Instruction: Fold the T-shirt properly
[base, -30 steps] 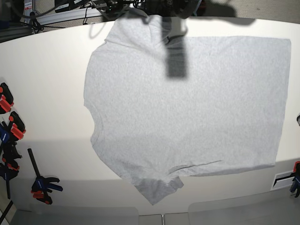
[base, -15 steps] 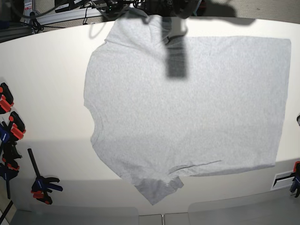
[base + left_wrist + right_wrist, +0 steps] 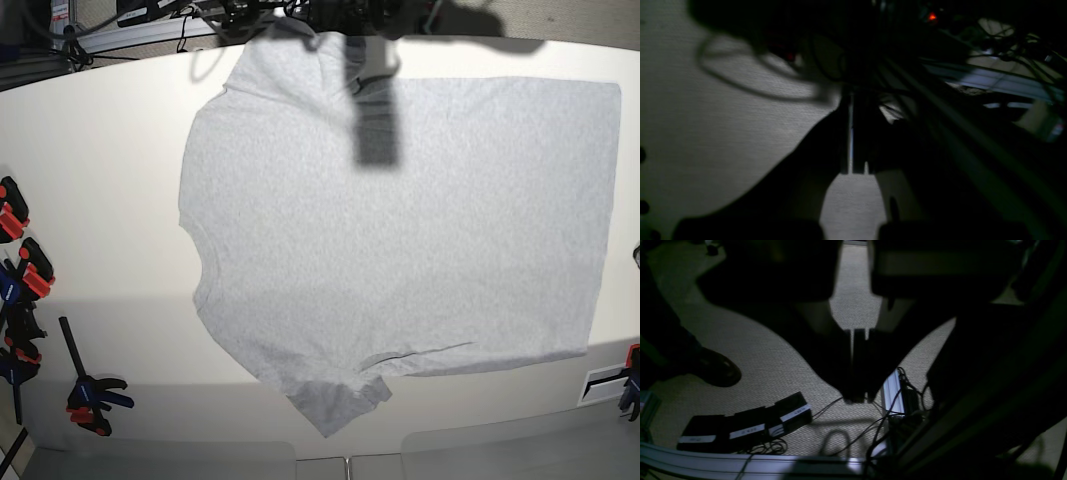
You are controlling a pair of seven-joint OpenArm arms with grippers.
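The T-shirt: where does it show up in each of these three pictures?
Base view: the T-shirt lies spread flat over most of the table, with one sleeve toward the near edge.
Left wrist view: not in it; only the shut left pincer over carpet.
Right wrist view: not in it; only the shut right pincer over carpet.
Shared landmark: the carpet shows in both wrist views, and along the top edge of the base view.
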